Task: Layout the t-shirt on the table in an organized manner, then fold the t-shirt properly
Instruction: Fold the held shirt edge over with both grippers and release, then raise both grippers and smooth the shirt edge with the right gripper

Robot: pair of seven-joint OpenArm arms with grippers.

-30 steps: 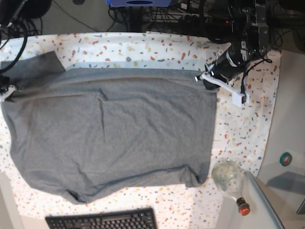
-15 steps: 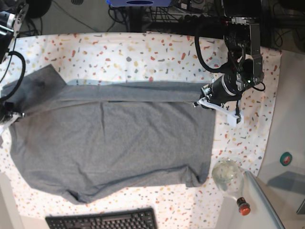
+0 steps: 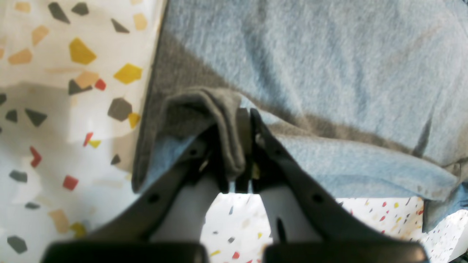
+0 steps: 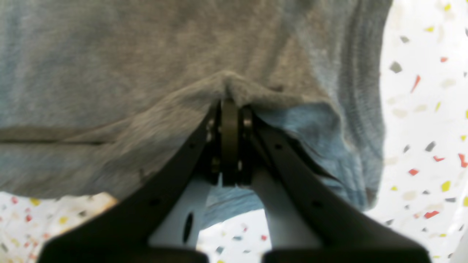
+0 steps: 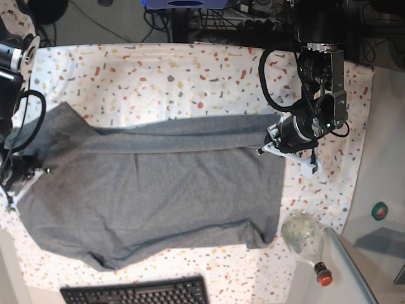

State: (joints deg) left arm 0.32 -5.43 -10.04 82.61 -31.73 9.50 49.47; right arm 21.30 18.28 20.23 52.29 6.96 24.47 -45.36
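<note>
- Fingers of our L gripper (image 3: 246, 146) were closed tight w/ a fold of the t-shirt (image 5: 158, 190) pinched btwn them, at the cloth's end toward the table's right edge, as seen in the base view.
- Our R gripper (image 4: 229, 124) was shut too, gripping a bunched bit of the same cloth at its other end, close to the table's left edge in that view.
- Btwn our two grips, we had a long band of grey cloth running across the shirt, approx. parallel to the table's far edge. A strip of cloth also showed on the far side of the band.
- The t-shirt lay spread over the middle of the table (image 5: 164, 69), w/ the bulk of it reaching toward the near edge. Its near side was uneven, w/ a bunched corner near the bottle & a drooping point farther left.
- At the far left, a flap of the shirt poked out beyond the band, toward the table's far left corner.
- Clear bottle (image 5: 304, 237) w/ an orange-red cap (image 5: 323, 277) lay by the table's near right corner, just beside the shirt, cap end pointing nearward.
- Blk keyboard (image 5: 136, 292) sat along the near edge, left of the bottle.
- Round green item (image 5: 380, 211) was off past the table's right edge; couldn't ID it.
</note>
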